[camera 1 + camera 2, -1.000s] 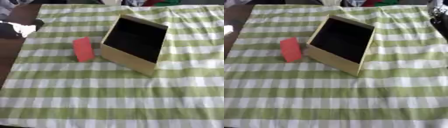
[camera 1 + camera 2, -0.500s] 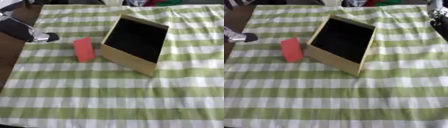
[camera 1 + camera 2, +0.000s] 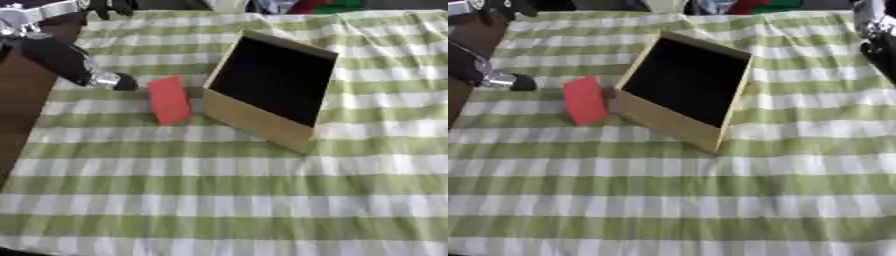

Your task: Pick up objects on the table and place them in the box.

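Green-and-white checked cloth [image 3: 219, 200] covers the surface, wrinkled a bit near the far edge; bare dark wood of the surface [image 3: 22, 107] shows along the left side.

Tan box [image 3: 262, 122] sits a little past centre, open, dark inside, turned at an angle so one corner points toward the camera. Near wall is the pale cardboard side; nothing visible inside it.

Left arm [image 3: 57, 57] comes in from the upper left, black with a silver joint, reaching down and right over the cloth's left edge. Left hand [image 3: 122, 82] shows dark fingers at the top edge and, below them, a black thumb with a silver joint, just left of the red object and apart from it by a thin gap, as far as can be seen. Cannot tell whether its fingers are spread or curled; it holds nothing visible.

Right arm [image 3: 877, 35] shows only at the upper right edge in the right eye view, a dark and silver bulk over the cloth's far right corner. Right hand not seen.

Red object [image 3: 169, 100], a flat rectangular block, lies on the cloth just left of the box's left corner, long side running roughly away from the camera, slightly tilted. It is outside the box, close to its wall, touching or nearly so.

Coloured clutter [image 3: 306, 5] beyond the far edge, red and green, unclear.
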Controlling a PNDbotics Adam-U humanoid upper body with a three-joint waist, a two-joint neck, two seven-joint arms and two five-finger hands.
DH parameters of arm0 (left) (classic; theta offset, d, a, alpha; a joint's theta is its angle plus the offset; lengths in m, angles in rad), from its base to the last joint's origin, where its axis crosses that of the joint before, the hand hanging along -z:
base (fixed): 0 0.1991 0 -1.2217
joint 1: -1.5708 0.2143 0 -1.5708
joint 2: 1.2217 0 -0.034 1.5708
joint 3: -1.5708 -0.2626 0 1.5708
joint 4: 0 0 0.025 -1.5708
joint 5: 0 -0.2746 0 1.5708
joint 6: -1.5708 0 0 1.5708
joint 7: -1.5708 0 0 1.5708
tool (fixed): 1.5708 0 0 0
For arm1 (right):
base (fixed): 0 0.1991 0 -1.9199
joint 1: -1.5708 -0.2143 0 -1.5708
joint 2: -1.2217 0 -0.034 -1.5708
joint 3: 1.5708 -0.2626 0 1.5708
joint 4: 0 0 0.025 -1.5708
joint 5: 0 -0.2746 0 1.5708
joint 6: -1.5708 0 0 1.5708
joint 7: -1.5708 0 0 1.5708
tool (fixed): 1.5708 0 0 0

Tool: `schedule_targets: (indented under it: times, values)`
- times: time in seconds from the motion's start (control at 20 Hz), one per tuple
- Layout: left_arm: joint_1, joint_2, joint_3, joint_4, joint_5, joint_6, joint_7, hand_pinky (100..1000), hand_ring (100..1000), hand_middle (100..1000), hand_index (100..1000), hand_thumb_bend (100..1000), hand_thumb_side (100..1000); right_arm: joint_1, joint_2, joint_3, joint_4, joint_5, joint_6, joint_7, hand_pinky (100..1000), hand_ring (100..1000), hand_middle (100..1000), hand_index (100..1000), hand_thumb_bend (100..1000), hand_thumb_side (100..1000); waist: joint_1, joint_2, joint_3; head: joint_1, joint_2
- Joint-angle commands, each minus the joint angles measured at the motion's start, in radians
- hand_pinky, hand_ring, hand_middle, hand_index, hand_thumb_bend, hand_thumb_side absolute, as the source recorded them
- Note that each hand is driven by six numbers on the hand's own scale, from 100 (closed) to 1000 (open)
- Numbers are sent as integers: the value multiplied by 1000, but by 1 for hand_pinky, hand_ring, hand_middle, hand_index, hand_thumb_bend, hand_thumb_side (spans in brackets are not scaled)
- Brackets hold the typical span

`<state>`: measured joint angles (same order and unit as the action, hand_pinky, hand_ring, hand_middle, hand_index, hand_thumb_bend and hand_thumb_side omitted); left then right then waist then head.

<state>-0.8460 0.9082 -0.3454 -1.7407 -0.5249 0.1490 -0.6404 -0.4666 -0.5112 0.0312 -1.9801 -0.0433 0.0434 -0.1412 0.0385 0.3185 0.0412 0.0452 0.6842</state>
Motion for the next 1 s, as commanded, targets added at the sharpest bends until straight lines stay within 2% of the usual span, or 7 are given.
schedule_targets:
  times: [0.05, 0.1, 0.25, 0.5, 0.7, 0.85, 1.0]
  values:
    - [-44, 1, -7, 30, -23, -24, -50, 712, 845, 855, 929, 702, 572, -9, -25, -5, -20, -5, -1, 3, 901, 752, 714, 881, 100, 512, 2, -20, 0, -5, -1]
    - [-55, -9, -10, 42, -23, -31, -66, 753, 858, 866, 929, 693, 573, -8, -24, -5, -20, -5, 0, 4, 901, 752, 714, 881, 100, 515, 2, -20, 0, -5, 0]
    - [-94, -34, -24, 97, -33, -44, -113, 764, 872, 873, 923, 694, 567, -6, -24, -4, -20, -6, 2, 4, 901, 752, 714, 881, 100, 517, 4, -18, 2, -5, 6]
    - [-160, -85, -50, 191, -89, -81, -155, 736, 856, 850, 905, 737, 643, -3, -24, -2, -20, -7, 4, 6, 901, 751, 713, 881, 100, 519, 7, -18, 4, -6, 13]
    - [-205, -133, -62, 286, -128, -108, -175, 750, 851, 844, 898, 761, 650, -3, -22, -1, -20, -8, 5, 8, 901, 751, 713, 882, 100, 523, 8, -19, 3, -3, 17]
    - [-231, -166, -60, 357, -151, -127, -188, 751, 849, 843, 896, 762, 654, -1, -20, -1, -20, -9, 8, 7, 902, 751, 713, 882, 100, 526, 10, -21, 1, 1, 21]
    - [-249, -195, -52, 413, -159, -144, -194, 795, 837, 835, 889, 758, 669, -2, -18, -1, -20, -11, 7, 8, 901, 751, 713, 882, 100, 524, 10, -23, 0, 5, 23]
